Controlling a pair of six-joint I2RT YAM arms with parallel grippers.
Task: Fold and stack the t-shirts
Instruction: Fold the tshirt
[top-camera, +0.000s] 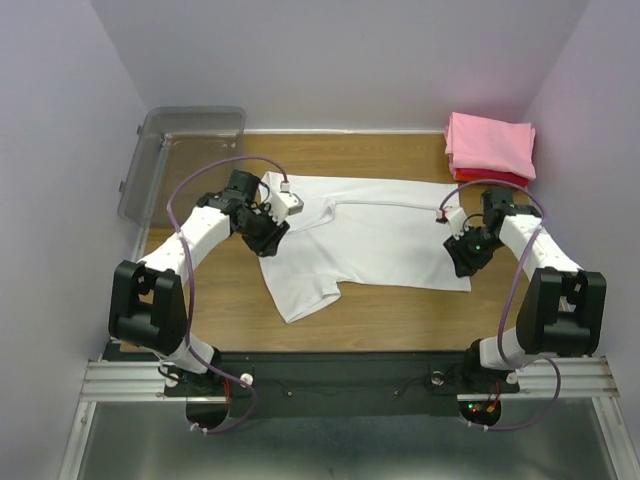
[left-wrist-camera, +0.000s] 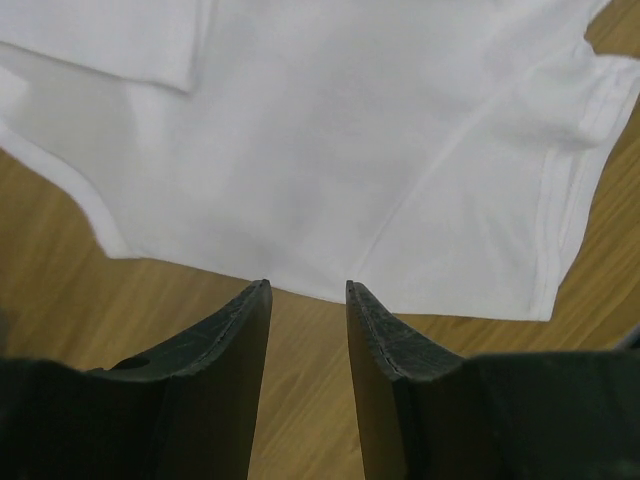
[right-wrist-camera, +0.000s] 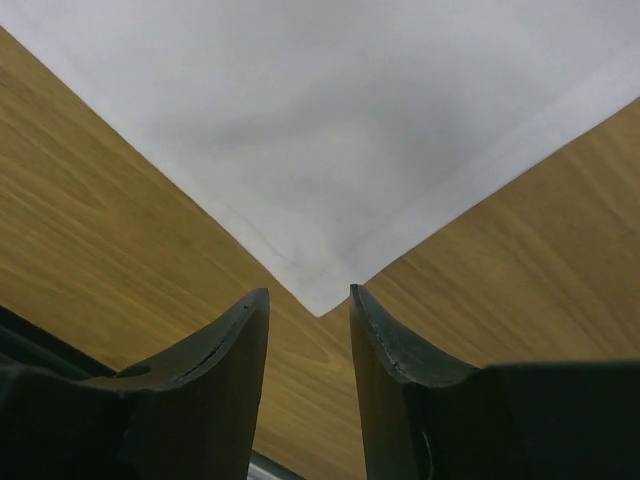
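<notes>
the wooden table (top-camera: 400, 312) bears a spread white t-shirt (top-camera: 375, 240) and, far right, a folded pink-over-red pile (top-camera: 490, 148).

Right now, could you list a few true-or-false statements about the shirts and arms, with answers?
1. The white t-shirt lies spread out on the table. True.
2. The pink t-shirt lies under the red t-shirt. False: it lies folded on top.
3. The left end effector grips a sleeve. False: it is open, holding nothing.
4. The right end effector is open near a corner of the white t-shirt. True.
5. The plastic bin stands at the far right. False: far left.
</notes>
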